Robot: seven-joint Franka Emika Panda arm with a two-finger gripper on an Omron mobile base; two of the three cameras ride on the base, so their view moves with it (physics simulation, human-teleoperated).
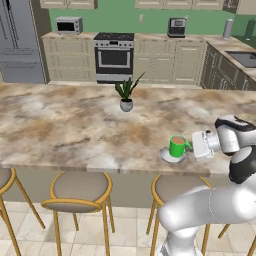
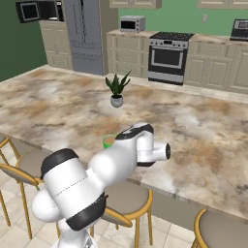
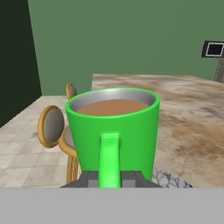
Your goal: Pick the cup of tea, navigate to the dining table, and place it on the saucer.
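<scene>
One green cup of tea (image 1: 177, 146) is held upright just above the saucer (image 1: 165, 156) near the dining table (image 1: 75, 125) edge. Your gripper (image 3: 110, 178) is clamped on its handle. Expect it rigid, smooth, fairly full; keep it level.

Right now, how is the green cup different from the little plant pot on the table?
The cup of tea is bright green; the plant pot is grey. The cup holds brown tea, while the pot holds spiky green leaves. The cup is held just above the saucer near the table's front edge, with the tool shut on its handle; the pot stands alone farther back. Both are upright.
</scene>
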